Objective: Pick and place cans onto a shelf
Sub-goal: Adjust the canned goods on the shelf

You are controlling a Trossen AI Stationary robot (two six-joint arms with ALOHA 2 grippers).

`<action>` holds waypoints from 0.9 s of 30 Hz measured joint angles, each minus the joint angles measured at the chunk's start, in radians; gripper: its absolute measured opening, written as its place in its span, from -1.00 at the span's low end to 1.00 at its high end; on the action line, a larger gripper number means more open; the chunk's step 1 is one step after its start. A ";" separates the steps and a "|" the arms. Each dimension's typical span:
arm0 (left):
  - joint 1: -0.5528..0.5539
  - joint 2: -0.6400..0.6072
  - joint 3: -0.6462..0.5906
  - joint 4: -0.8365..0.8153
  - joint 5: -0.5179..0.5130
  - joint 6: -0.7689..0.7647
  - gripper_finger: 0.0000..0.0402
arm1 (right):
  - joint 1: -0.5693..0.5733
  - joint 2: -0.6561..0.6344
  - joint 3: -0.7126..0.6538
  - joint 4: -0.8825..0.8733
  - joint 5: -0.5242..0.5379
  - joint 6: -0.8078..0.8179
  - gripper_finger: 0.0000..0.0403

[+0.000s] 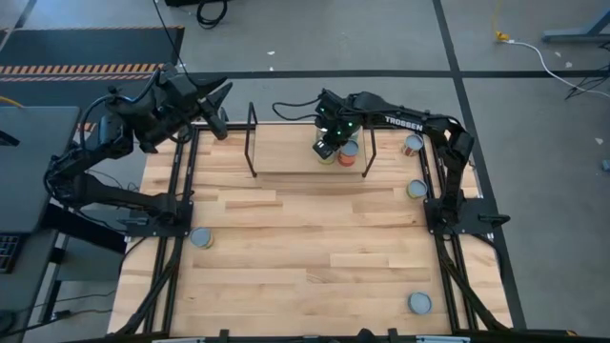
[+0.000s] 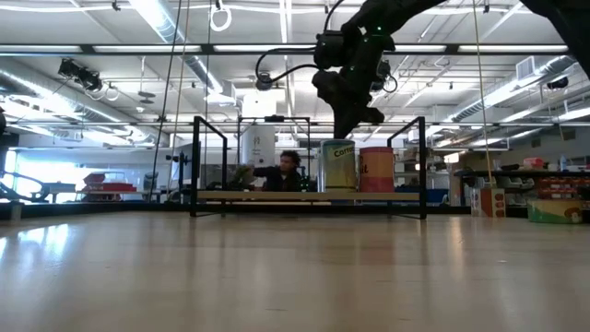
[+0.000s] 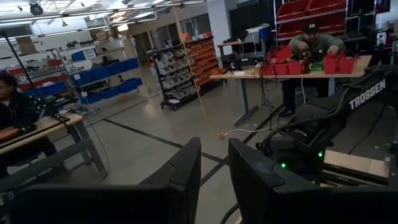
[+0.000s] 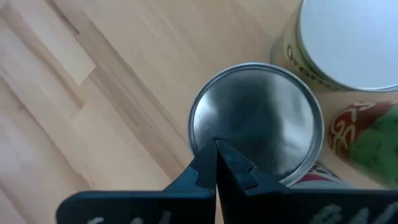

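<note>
The shelf (image 1: pixel 286 160) stands at the table's far middle. At least three cans stand upright on its board: one with a yellowish-green label (image 2: pixel 338 166), an orange one (image 2: pixel 376 170) beside it, and more behind. My right gripper (image 4: pixel 217 157) is shut and points steeply down over the silver lid (image 4: pixel 258 118) of the yellowish-green can; it also shows in the low view (image 2: pixel 355 124). A further can's lid (image 4: pixel 348 43) lies just beyond. My left gripper (image 3: pixel 214 168) waits raised at the far left (image 1: pixel 219 110), open, with nothing between its fingers. My right gripper hovers with its shut fingertips over the near rim of the yellowish-green can's lid (image 4: pixel 214 134), coming from above and slanting down. Whether the tips touch the lid I cannot tell. The can stands upright on the shelf board.
Loose cans stand on the table: two near the right arm's base (image 1: pixel 412 145) (image 1: pixel 416 189), one at the left (image 1: pixel 201 237), one at the near right (image 1: pixel 419 303). The shelf's black end frames (image 1: pixel 253 141) (image 1: pixel 369 152) rise at both ends. People sit in the room beyond.
</note>
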 joint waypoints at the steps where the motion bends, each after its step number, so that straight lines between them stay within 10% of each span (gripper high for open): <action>1: 0.000 0.000 0.000 -0.003 0.000 0.000 -0.56 | 0.000 0.000 0.000 -0.001 -0.005 0.000 -0.98; 27: 0.000 0.000 0.000 -0.018 0.000 0.002 -0.56 | -0.002 0.026 0.002 0.075 -0.083 -0.014 -0.98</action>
